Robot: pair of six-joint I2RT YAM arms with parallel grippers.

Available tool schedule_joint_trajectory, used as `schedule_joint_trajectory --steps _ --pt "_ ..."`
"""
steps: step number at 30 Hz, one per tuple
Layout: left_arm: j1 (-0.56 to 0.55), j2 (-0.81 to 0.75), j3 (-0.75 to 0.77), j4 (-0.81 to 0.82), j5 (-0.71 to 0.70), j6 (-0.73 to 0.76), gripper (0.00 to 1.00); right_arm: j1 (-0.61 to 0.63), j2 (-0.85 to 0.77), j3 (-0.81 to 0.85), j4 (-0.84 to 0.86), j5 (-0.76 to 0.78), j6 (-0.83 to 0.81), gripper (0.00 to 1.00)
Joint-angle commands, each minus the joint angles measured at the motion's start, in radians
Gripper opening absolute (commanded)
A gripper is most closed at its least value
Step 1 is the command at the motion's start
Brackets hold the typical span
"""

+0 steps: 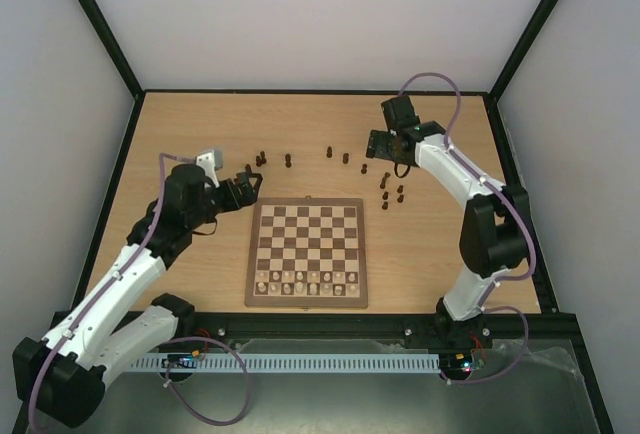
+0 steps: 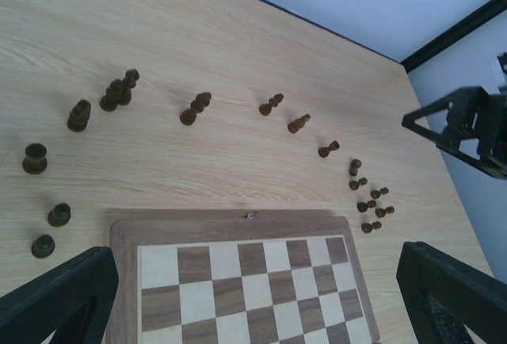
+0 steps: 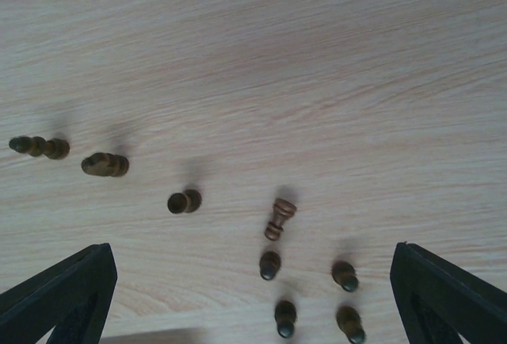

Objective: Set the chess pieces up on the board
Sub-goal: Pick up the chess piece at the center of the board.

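Two grippers, both empty. Left gripper point(image 2: 255, 257): fingers point(image 2: 59, 296) spread wide, nothing pinched or touched, hovering by the far-left corner of the board point(image 2: 198, 227), far edge right under the cam. Right gripper point(image 3: 253, 247): fingers point(image 3: 455, 296) spread about as wide, hanging above the table point(image 3: 317, 43) over the right-hand bunch of pieces, not touching any.

Counted approx 16 chess pieces point(image 2: 195, 108) from the left wrist cam, all off the board, strung in an arc on the bare wood beyond its far edge:
- 3 off the left corner
- 3 a bit further out on the left, w/ two bunched so tight it's hard to split them for sure
- 4 spaced across the middle
- 6 clustered at the right

Got 8 in the right wrist cam:
- 3 in a loose line on the left
- 1 paler-looking one at a tilt in the middle
- 4 in a squarish group below it

Can't tell if the tilted one is lying down or just angled by the view.

1 board. Pale chessmen point(image 1: 305, 284) lined up in 2 rows on its near side per the top cam, too tiny to count exactly.
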Motion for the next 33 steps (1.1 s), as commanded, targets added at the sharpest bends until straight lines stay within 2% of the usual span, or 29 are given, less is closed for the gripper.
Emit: schedule_joint_trajectory --steps 1,5,8,13,19,27,33 --pt "0.001 -0.002 -0.022 0.003 0.077 -0.011 1.00 0.002 0.067 0.089 -0.064 -0.069 -0.038 0.92" --pt "-0.015 -0.041 -0.056 0.015 0.113 -0.001 0.99 0.004 0.130 0.133 -0.075 -0.116 -0.061 0.79" --pt "-0.021 -0.109 -0.102 0.035 0.091 -0.037 0.99 0.005 0.162 0.146 -0.076 -0.124 -0.072 0.70" --pt "-0.023 -0.166 -0.141 0.046 0.073 -0.065 0.99 0.023 0.232 0.184 -0.091 -0.137 -0.088 0.61" --pt "-0.028 -0.135 -0.134 0.032 0.060 -0.057 1.00 0.048 0.318 0.244 -0.124 -0.120 -0.097 0.49" --pt "-0.067 -0.115 -0.180 0.140 0.024 -0.071 1.00 0.050 0.375 0.259 -0.137 -0.099 -0.096 0.47" --pt "-0.098 -0.107 -0.186 0.153 -0.003 -0.043 0.99 0.050 0.401 0.266 -0.136 -0.094 -0.105 0.42"
